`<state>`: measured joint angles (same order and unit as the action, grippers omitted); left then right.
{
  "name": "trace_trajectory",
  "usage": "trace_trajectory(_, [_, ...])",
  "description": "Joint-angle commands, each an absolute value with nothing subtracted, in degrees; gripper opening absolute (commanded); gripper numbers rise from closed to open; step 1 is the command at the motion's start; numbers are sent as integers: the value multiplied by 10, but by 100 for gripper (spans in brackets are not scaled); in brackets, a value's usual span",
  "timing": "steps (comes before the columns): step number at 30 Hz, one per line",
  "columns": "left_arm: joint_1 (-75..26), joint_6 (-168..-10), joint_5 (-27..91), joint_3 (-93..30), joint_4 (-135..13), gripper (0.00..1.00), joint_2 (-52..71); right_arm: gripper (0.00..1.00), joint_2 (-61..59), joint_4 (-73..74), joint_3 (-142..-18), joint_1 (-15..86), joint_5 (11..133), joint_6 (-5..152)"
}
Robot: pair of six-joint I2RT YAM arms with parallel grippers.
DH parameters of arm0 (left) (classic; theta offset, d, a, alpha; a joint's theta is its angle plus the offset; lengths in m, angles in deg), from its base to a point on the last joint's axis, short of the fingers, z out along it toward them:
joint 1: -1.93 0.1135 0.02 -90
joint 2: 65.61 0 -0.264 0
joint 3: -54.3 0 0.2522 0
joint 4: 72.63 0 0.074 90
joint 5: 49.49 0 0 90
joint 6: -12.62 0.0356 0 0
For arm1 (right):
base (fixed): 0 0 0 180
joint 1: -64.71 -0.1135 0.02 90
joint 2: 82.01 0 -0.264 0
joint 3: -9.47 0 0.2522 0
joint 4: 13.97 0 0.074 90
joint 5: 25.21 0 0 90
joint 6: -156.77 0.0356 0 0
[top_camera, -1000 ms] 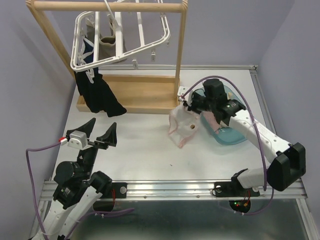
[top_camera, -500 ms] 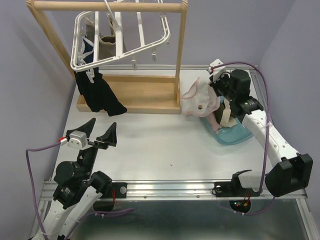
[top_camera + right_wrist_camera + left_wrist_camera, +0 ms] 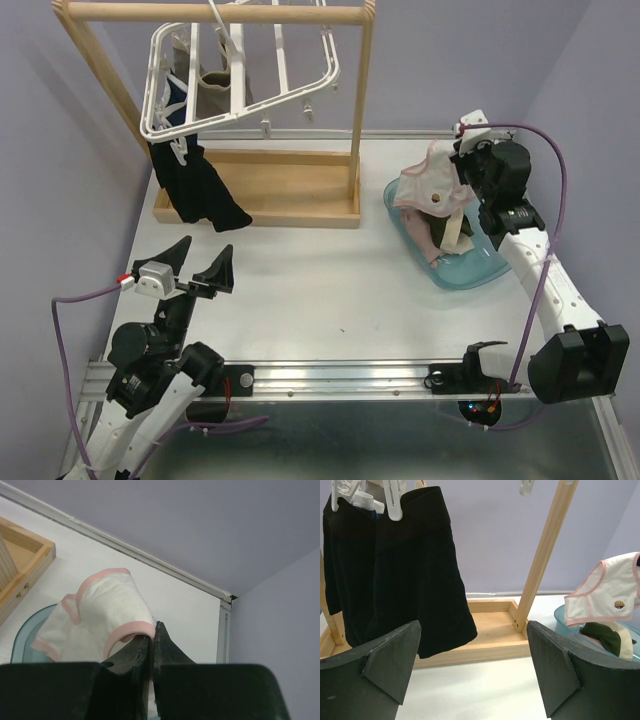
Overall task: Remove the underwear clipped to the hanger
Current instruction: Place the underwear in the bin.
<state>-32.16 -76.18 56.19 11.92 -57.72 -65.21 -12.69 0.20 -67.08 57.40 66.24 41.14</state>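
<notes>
The white hanger [image 3: 240,75] hangs from the wooden rail, tilted. Black underwear [image 3: 195,185] stays clipped at its left corner and fills the upper left of the left wrist view [image 3: 395,565]. A navy piece [image 3: 178,100] and a grey-olive piece [image 3: 215,90] also hang from it. My right gripper [image 3: 462,170] is shut on cream underwear with pink trim [image 3: 432,180], held above the teal basin [image 3: 475,272]; its pink hem sits pinched at the fingertips [image 3: 153,630]. My left gripper [image 3: 190,268] stands open and holds nothing, high over the table [image 3: 475,665].
The wooden rail stand's base tray [image 3: 280,190] lies at the back left, its right post [image 3: 360,100] near the basin. Dark olive and cream cloth [image 3: 440,235] lies in the basin. The table's metal back rail [image 3: 150,562] and the right wall are close to my right gripper.
My right gripper has carried the cream underwear from the table left of the basin up, rightward and back, over the basin. The left arm has not moved.
</notes>
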Motion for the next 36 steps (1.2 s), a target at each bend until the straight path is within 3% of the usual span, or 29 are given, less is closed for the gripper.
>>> trace_trajectory(1, [-323, -762, 569, 119, -594, 99, -676, 1, -119, -39, -653, 590, 676, 420])
trace_trajectory(17, [-323, -762, 569, 118, -593, 99, -679, 11, -68, -30, -644, 602, 714, 415])
trace_trajectory(20, [-323, -763, 569, 118, -592, 99, -678, 23, -55, -21, -647, 602, 716, 408])
trace_trajectory(21, [-323, -763, 569, 118, -592, 99, -678, 47, -52, -17, -647, 602, 721, 404])
trace_trajectory(24, [-323, -764, 570, 117, -593, 99, -675, 76, -36, 21, -658, 603, 733, 387])
trace_trajectory(26, [-323, -764, 571, 115, -592, 99, -672, 89, -30, 28, -662, 603, 731, 375])
trace_trajectory(27, [-323, -765, 572, 115, -592, 99, -670, 100, -30, 31, -663, 602, 731, 372])
trace_trajectory(32, [-323, -771, 608, 103, -590, 99, -661, 100, -43, 54, -670, 604, 788, 389])
trace_trajectory(36, [-323, -800, 650, 72, -577, 99, -590, 100, -68, 82, -674, 605, 950, 421])
